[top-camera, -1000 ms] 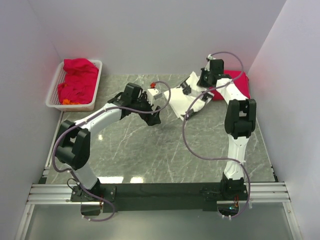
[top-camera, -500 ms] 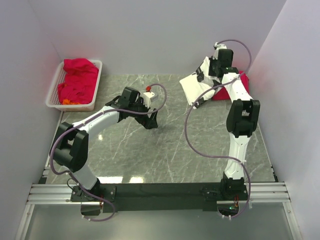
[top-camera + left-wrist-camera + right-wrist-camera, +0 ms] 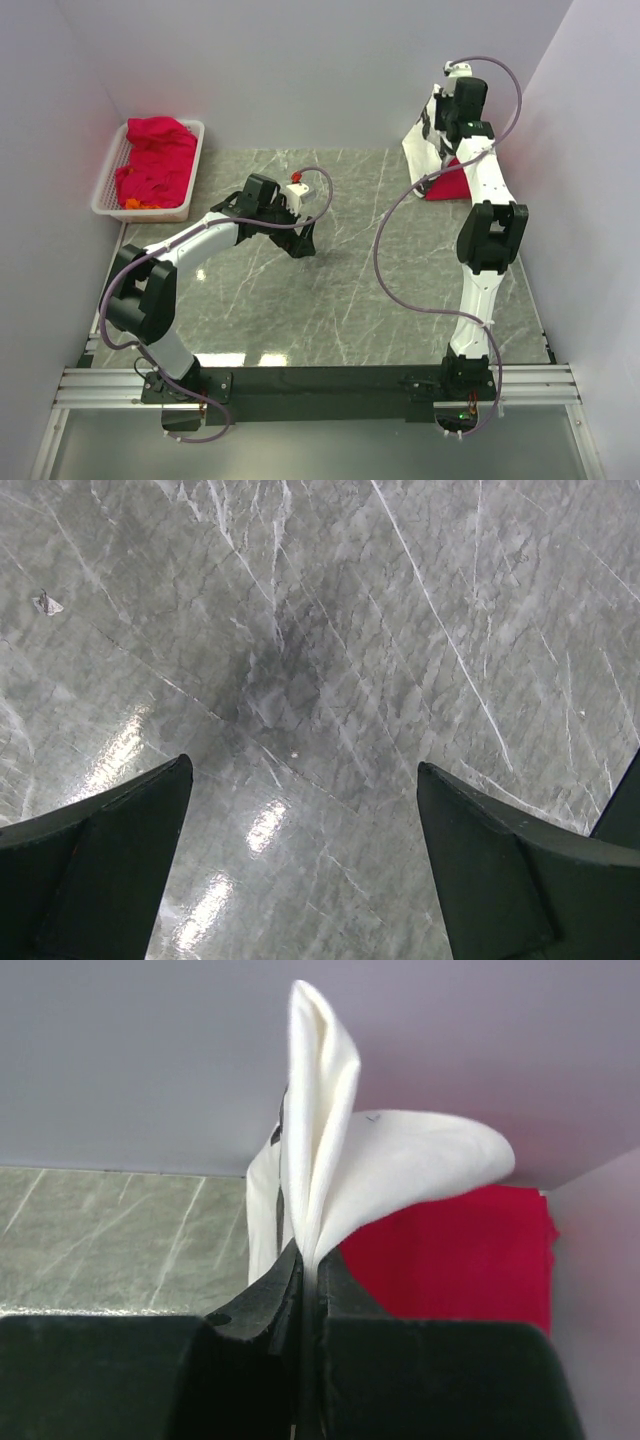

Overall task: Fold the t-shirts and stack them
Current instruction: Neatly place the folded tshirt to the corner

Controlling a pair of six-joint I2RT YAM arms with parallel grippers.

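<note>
My right gripper (image 3: 447,118) is shut on a folded white t-shirt (image 3: 421,148) and holds it in the air at the back right, over a folded red t-shirt (image 3: 457,180) lying on the table. In the right wrist view the white shirt (image 3: 330,1160) rises from the closed fingers (image 3: 310,1280), with the red shirt (image 3: 470,1250) behind it. My left gripper (image 3: 306,240) is open and empty, low over the bare marble near the table's middle; its view shows only marble between its fingertips (image 3: 305,860).
A white basket (image 3: 112,170) at the back left holds a heap of red t-shirts (image 3: 155,160). White walls close in the table at the back and both sides. The right arm's cable (image 3: 390,260) loops over the table's right half.
My right gripper has lifted the white t-shirt off the table and carried it right and back, over the red shirt. My left gripper only drew back a little.
</note>
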